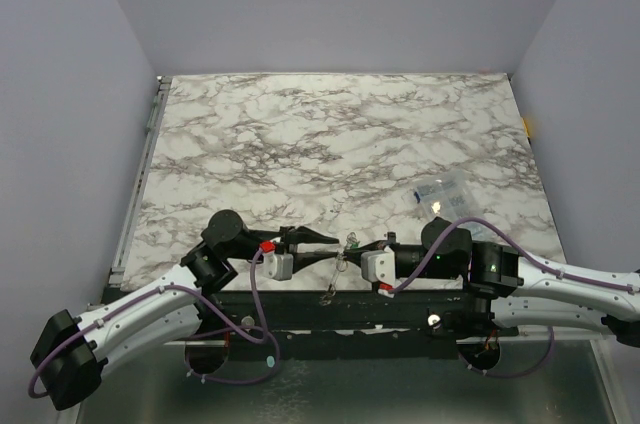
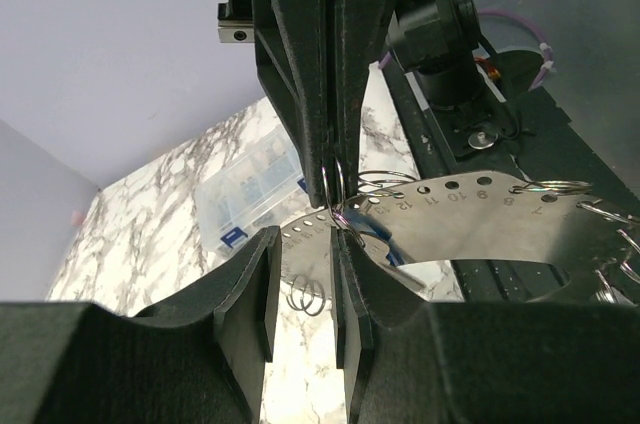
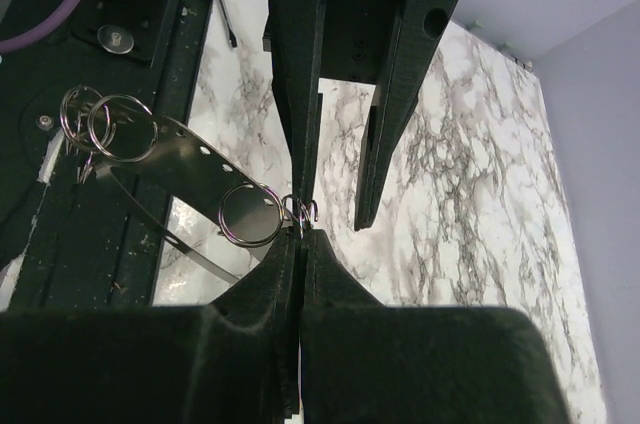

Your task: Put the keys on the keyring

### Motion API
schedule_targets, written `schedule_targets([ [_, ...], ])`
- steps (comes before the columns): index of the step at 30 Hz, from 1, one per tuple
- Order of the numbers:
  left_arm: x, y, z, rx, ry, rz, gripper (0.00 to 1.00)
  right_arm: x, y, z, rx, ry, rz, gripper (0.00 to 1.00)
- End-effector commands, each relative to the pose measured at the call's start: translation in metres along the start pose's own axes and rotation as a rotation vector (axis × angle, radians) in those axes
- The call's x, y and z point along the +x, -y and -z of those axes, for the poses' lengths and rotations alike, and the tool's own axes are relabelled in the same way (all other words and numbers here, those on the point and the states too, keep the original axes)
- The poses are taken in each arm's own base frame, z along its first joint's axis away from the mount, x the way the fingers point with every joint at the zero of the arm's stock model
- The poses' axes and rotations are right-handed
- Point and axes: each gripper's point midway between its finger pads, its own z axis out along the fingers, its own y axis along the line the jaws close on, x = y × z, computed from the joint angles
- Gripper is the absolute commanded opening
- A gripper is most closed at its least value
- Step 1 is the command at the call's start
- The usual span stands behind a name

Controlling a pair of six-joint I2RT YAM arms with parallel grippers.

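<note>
My right gripper [image 3: 300, 234] is shut on the keyring [image 3: 250, 214], a thin grey metal ring pinched at its edge beside small wire loops [image 3: 303, 208]. The ring hangs on a flat metal strip [image 3: 180, 159] with numbered holes [image 2: 470, 229]. My left gripper [image 2: 305, 289] is open and faces the right gripper [image 2: 335, 199] tip to tip, with the strip just past its right finger [image 2: 352, 294]. A blue key head [image 2: 388, 237] shows by the pinch. I cannot make out the green and yellow keys. In the top view both grippers [image 1: 325, 244] [image 1: 358, 249] meet above the table's near edge.
A clear plastic box [image 1: 440, 192] lies on the marble table [image 1: 330, 134] at the right and also shows in the left wrist view [image 2: 250, 189]. More rings [image 3: 100, 124] hang at the strip's far end, over the black base rail [image 1: 330, 309]. Two small rings [image 2: 308, 294] hang from the strip.
</note>
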Motion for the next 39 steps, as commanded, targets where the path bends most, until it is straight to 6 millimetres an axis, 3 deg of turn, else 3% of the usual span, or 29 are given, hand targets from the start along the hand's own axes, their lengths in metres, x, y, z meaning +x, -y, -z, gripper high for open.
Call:
schedule_targets([
  [1,-0.008,0.011,-0.003,0.068,0.039,0.011,0.31,-0.012,0.009,-0.002,0.034,0.053,0.007,0.01],
  [19,-0.008,0.013,-0.004,0.072,0.046,0.031,0.31,-0.006,0.014,-0.021,0.078,0.049,-0.036,0.01],
  [26,-0.011,0.007,-0.001,0.03,0.045,0.013,0.31,-0.003,0.025,-0.012,0.168,0.051,-0.078,0.01],
  [39,-0.032,0.011,0.001,0.055,0.107,-0.015,0.32,-0.008,0.019,0.001,0.203,0.139,-0.177,0.01],
])
